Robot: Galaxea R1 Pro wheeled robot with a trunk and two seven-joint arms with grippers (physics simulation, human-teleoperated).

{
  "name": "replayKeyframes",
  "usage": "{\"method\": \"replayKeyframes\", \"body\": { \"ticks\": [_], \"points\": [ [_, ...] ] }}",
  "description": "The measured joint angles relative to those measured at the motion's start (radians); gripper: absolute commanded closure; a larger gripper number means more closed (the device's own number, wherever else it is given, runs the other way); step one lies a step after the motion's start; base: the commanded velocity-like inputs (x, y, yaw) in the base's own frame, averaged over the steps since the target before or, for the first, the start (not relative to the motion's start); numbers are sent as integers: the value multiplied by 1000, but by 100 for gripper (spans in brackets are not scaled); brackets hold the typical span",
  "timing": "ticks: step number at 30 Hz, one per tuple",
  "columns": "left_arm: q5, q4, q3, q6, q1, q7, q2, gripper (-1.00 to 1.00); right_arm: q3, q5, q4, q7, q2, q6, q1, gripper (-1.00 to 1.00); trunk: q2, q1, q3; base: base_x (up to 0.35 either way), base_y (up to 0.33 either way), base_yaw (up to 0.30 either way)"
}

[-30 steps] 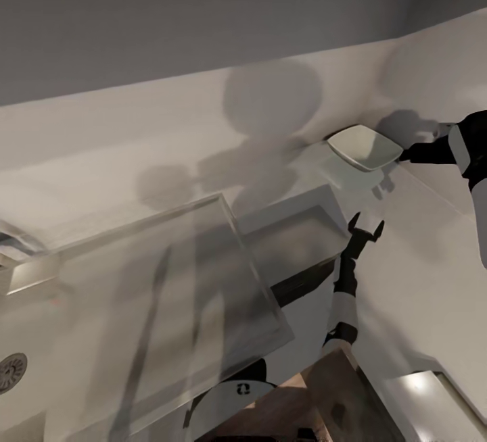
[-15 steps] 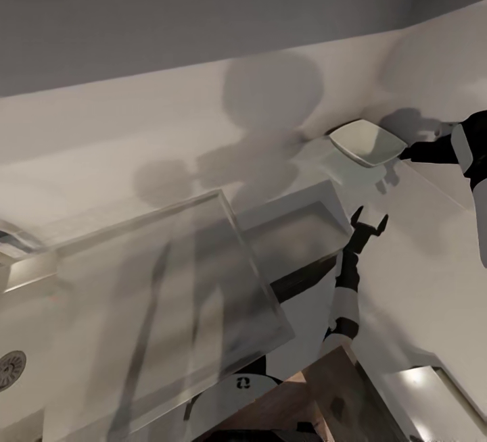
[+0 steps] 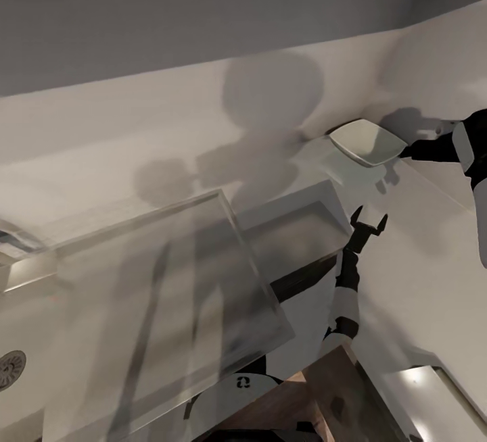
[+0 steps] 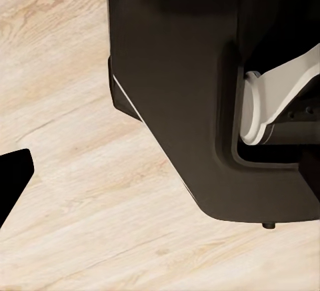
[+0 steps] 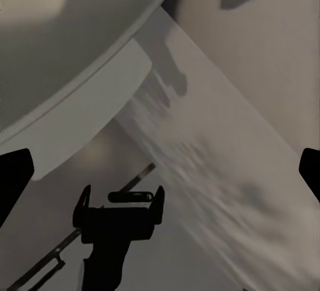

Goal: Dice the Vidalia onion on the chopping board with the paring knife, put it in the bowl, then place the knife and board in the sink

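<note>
- Since a second ago the whole view has tipped slightly, while the things stay put.
- The bowl (image 3: 365, 142) sits near the counter's (image 3: 419, 259) far corner.
- The right claw (image 3: 406, 153), wide open and empty, is just beside its rim.
- The left claw (image 3: 367, 221) is spread and empty.
- Risk: a careless push could shove or tip the bowl.

The smooth glossy grey reflective countertop (image 3: 419, 253) carries a shallow white squarish bowl with a flared rim (image 3: 365, 142), tilted, near the pale back wall (image 3: 169, 124); beside the bowl lies a rectangular recessed basin (image 3: 297, 239) set into the worktop
</note>
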Motion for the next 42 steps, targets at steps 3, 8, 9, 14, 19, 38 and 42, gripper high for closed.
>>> {"method": "replayKeyframes", "body": {
  "ticks": [3, 8, 9, 14, 19, 38, 42],
  "points": [
    [0, 0, 0, 0, 0, 0, 0, -100, -2, 0, -4, 0, 1, 0, 0, -100, 0, 0, 0, 0, 0, 0],
    [0, 0, 0, 0, 0, 0, 0, -100, -4, 0, -8, -1, 1, 0, 0, -100, 0, 0, 0, 0, 0, 0],
    [0, 1, 0, 0, 0, 0, 0, -100, -5, 0, -8, -1, 2, 1, 0, -100, 0, 0, 0, 0, 0, 0],
    [0, 2, 0, 0, 0, 0, 0, -100, -6, 0, -8, -2, 3, 1, 0, -100, 0, 0, 0, 0, 0, 0],
    [0, 8, 1, 0, 0, 0, 0, -100, -8, 0, -9, -3, 6, 2, 0, -100, 0, 0, 0, 0, 0, 0],
    [0, 16, 0, 0, 0, -4, 0, -100, -100, -68, -154, -251, 141, 15, 0, -100, 0, 0, 0, 0, 0, 0],
    [0, 24, 0, 0, 0, -4, 0, -100, -129, -70, -156, -291, 166, 13, 0, -100, 0, 0, 0, 0, 0, 0]
  ]
}}
